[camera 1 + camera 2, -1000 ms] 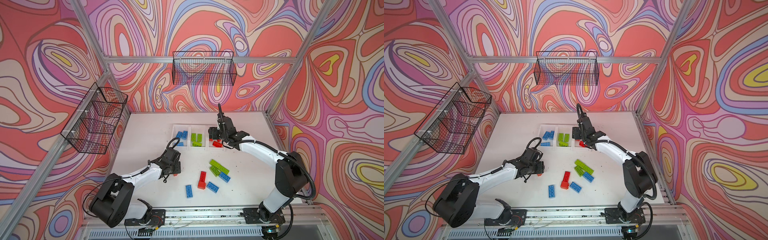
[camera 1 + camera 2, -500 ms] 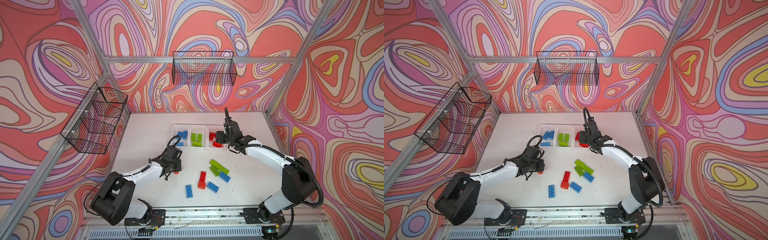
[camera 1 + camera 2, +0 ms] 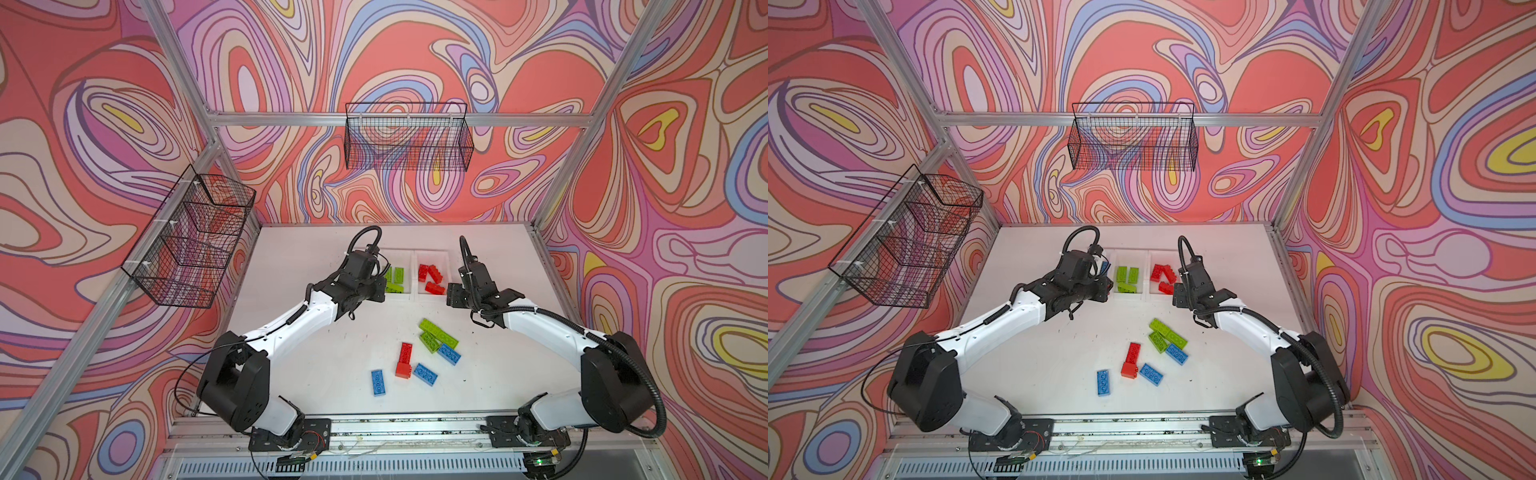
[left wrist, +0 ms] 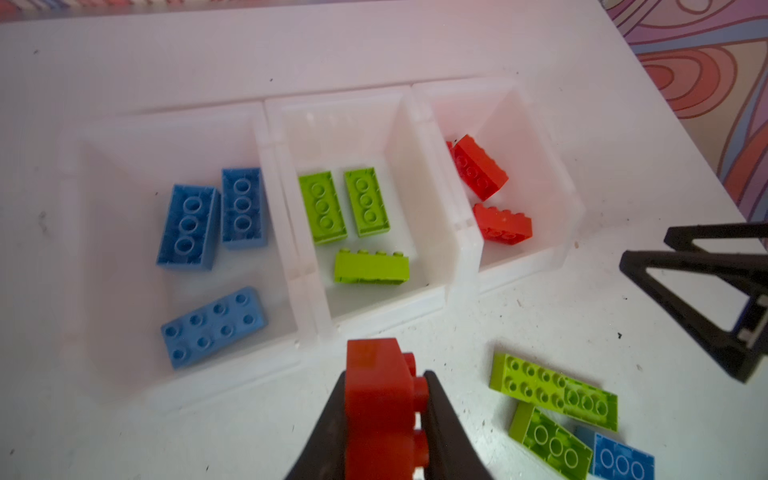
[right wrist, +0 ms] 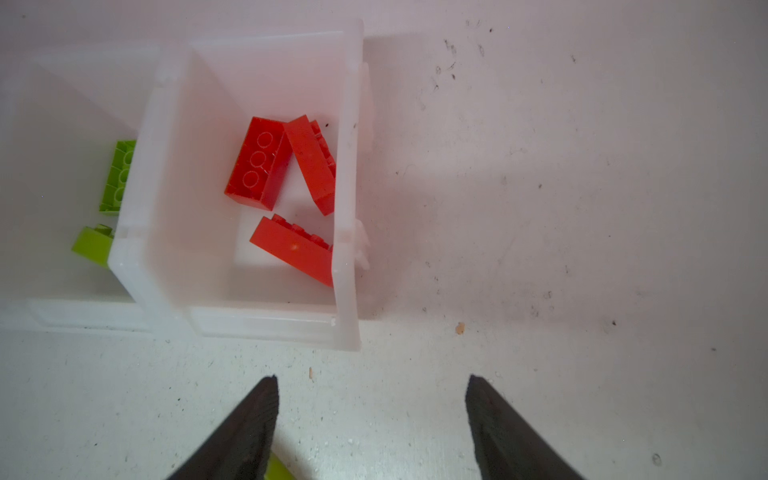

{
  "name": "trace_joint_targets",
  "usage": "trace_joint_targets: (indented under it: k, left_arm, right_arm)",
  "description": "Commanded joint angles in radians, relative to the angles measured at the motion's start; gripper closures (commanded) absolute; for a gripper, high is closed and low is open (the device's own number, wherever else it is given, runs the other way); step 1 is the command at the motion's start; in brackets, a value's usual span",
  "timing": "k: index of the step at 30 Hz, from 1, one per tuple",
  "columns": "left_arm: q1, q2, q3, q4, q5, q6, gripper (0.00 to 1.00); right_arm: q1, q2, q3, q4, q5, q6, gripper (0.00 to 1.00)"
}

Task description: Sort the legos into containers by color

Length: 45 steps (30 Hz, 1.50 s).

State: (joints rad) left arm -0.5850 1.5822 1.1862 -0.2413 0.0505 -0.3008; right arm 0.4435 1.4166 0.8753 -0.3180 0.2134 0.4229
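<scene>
In the left wrist view my left gripper (image 4: 386, 374) is shut on a red lego (image 4: 374, 419), held just in front of the containers (image 4: 440, 303). The three joined white bins hold blue legos (image 4: 189, 224), green legos (image 4: 322, 205) and red legos (image 4: 480, 166). In both top views the left gripper (image 3: 376, 291) hangs at the front of the green bin (image 3: 399, 294), and its arm covers the blue bin. My right gripper (image 3: 451, 297) (image 5: 372, 380) stands open and empty by the front right corner of the red bin (image 5: 270, 328).
Loose legos lie on the white table nearer the front: three green (image 3: 438, 332), two red (image 3: 405, 359), and three blue (image 3: 449, 354) (image 3: 424, 374) (image 3: 377, 382). Black wire baskets (image 3: 407, 143) (image 3: 191, 241) hang on the back and left walls.
My left gripper closed on the red lego and carried it up and back toward the bins. My right gripper drew away from above the red bin, toward the front right.
</scene>
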Motion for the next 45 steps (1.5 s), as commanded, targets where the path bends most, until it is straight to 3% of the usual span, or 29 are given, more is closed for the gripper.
trace_joint_targets:
  k: [1, 9, 14, 15, 19, 23, 27, 34, 45]
  left_arm:
    - [-0.033, 0.119, 0.133, 0.06, 0.046, 0.059, 0.77]
    - [-0.096, 0.442, 0.477, 0.077, 0.15, 0.069, 0.74]
    - [-0.099, 0.574, 0.597, 0.064, 0.161, 0.051, 0.72]
    - [-0.099, 0.588, 0.612, 0.062, 0.172, 0.044, 0.69]
    - [-0.099, 0.606, 0.635, 0.074, 0.174, 0.023, 0.4]
    - [-0.096, 0.555, 0.616, 0.077, 0.105, 0.052, 0.3]
    - [-0.072, 0.442, 0.517, 0.101, 0.052, 0.078, 0.29]
    - [0.034, 0.167, 0.212, 0.174, -0.004, 0.069, 0.29]
    - [0.123, -0.079, -0.07, 0.163, -0.065, 0.071, 0.3]
  right_arm:
    - [-0.011, -0.032, -0.031, -0.018, 0.002, 0.037, 0.24]
    - [-0.01, -0.102, -0.103, -0.05, 0.035, 0.058, 0.24]
    - [-0.011, -0.161, -0.14, -0.066, 0.051, 0.07, 0.24]
    - [-0.011, -0.164, -0.143, -0.071, 0.042, 0.068, 0.24]
    - [-0.011, -0.149, -0.165, -0.075, -0.032, 0.046, 0.22]
    - [-0.007, -0.086, -0.147, -0.079, -0.117, -0.001, 0.21]
    - [0.069, -0.045, -0.104, -0.087, -0.096, -0.038, 0.2]
    - [0.19, 0.077, -0.01, -0.085, -0.066, -0.116, 0.23]
    - [0.249, 0.231, 0.108, -0.091, -0.085, -0.225, 0.22]
